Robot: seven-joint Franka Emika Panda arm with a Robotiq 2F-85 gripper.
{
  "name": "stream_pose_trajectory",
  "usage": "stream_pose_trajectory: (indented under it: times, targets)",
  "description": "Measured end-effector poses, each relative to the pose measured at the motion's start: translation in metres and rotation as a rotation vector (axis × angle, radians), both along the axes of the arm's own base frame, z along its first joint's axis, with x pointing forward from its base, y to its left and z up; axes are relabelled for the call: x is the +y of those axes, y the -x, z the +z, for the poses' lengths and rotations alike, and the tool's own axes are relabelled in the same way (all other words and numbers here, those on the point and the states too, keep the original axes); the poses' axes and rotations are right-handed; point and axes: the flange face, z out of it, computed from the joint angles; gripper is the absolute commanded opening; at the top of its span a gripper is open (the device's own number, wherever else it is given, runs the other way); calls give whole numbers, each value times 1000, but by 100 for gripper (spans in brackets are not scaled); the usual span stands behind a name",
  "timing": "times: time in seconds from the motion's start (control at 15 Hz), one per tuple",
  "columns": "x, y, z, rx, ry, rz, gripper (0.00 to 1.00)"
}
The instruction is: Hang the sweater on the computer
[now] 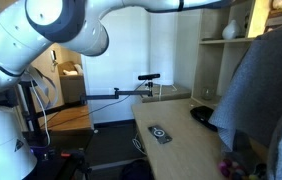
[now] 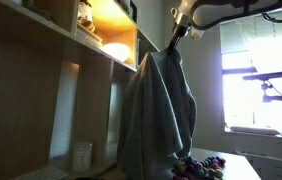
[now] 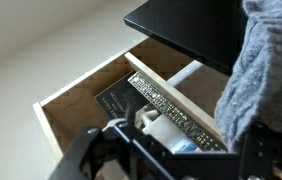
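The grey-blue sweater [image 2: 159, 110] hangs in long folds, draped over something it fully hides in this exterior view. It also fills the right side of an exterior view [image 1: 261, 85]. In the wrist view the computer [image 3: 206, 30] shows as a flat black slab at the top, with the sweater [image 3: 266, 70] lying over its right end. My gripper [image 2: 180, 28] is just above the top of the sweater. Seen from the wrist, the gripper [image 3: 176, 152] is open, its fingers [image 3: 86, 158] wide apart, with nothing between them. The knit is close beside the right finger.
A wooden shelf unit [image 2: 96, 45] with lit compartments stands next to the sweater, and one box of it [image 3: 81, 95] holds books below the gripper. On the table [image 1: 181, 145] lie a small dark flat device [image 1: 159, 133], a black object [image 1: 203, 114] and colourful bits [image 2: 196, 168].
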Motion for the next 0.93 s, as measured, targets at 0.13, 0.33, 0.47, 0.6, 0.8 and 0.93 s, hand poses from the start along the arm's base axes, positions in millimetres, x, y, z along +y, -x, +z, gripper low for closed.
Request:
stream_pose_trajectory:
  times: [0.13,0.33,0.47,0.6,0.8,0.93]
  targets:
    - [0,0,-2,14,-10,-9,100]
    - [0,2,-11,75,-87,-22,100]
    - [-2,6,-11,118,-155,-18,100]
    - [-11,11,-7,145,-217,-29,100]
    - [-29,19,-6,179,-309,-44,100]
    - [-40,21,-10,199,-372,-49,100]
